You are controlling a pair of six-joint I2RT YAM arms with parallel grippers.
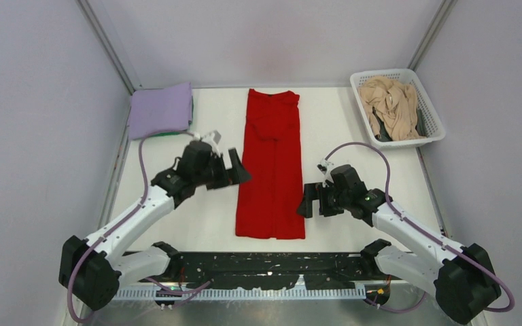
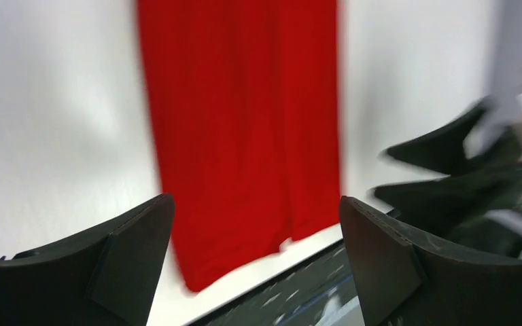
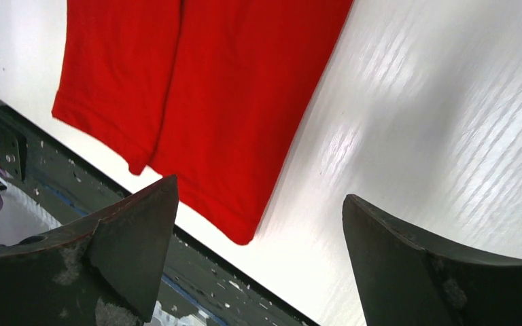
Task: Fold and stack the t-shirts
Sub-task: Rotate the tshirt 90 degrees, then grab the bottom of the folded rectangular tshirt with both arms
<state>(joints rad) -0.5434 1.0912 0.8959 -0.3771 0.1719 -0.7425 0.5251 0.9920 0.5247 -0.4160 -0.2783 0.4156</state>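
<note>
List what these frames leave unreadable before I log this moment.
Top view: the lavender shirt covers all but a green sliver beneath it, so that item is unidentifiable.
Top view: the beige shirt hides the basket's floor and most of a dark item under it.
Left wrist view: motion blur smears the right arm; the top edge crops the red shirt.

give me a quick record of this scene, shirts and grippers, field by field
red t-shirt: folded lengthwise into a long strip, flat on the table, collar at the far end
lavender t-shirt: folded, far left corner
beige t-shirt: crumpled in the white lattice basket, far right
left gripper: open, empty, by the red strip's left edge
right gripper: open, empty, by its right edge near the hem
stacking: red not yet on the lavender
</note>
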